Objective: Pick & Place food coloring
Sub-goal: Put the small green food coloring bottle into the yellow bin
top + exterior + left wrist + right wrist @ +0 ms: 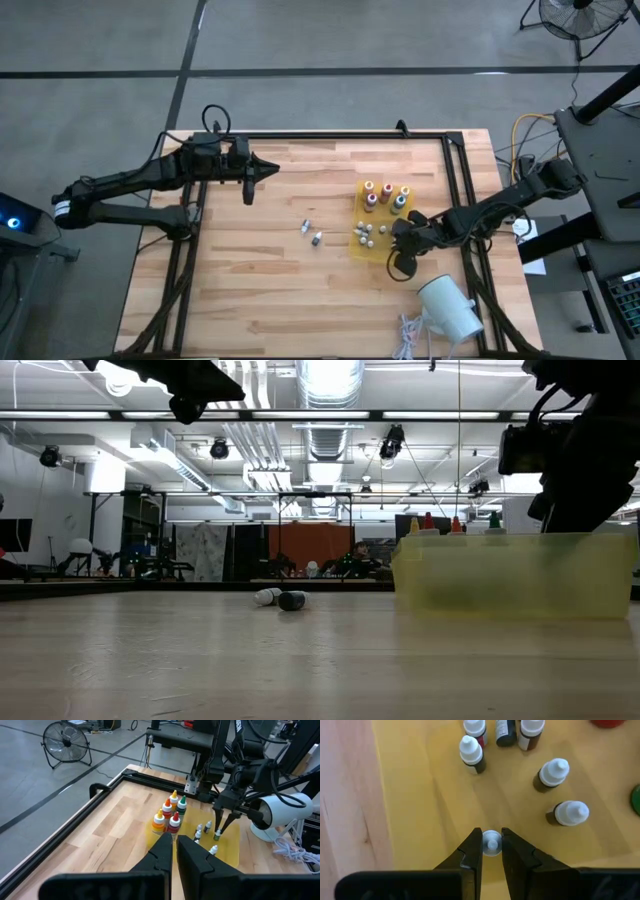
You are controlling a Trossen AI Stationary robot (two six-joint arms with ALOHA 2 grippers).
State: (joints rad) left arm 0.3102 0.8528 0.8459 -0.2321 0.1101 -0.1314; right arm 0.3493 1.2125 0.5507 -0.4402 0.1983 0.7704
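The right gripper [491,845], pinching a tiny white-capped vial [491,843] upright inside the yellow bin [420,795], seems mid-placement; next, release toward twelve o'clock neighbours.

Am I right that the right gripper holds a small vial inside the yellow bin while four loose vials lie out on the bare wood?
Not quite: only two loose vials lie on the bare wood, as the high view shows. The rest holds: the right gripper grips a small vial inside the yellow bin.

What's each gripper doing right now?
Left gripper: shut, empty, raised over the table's far-left side.
Right gripper: shut on a tiny white-capped vial inside the yellow bin.
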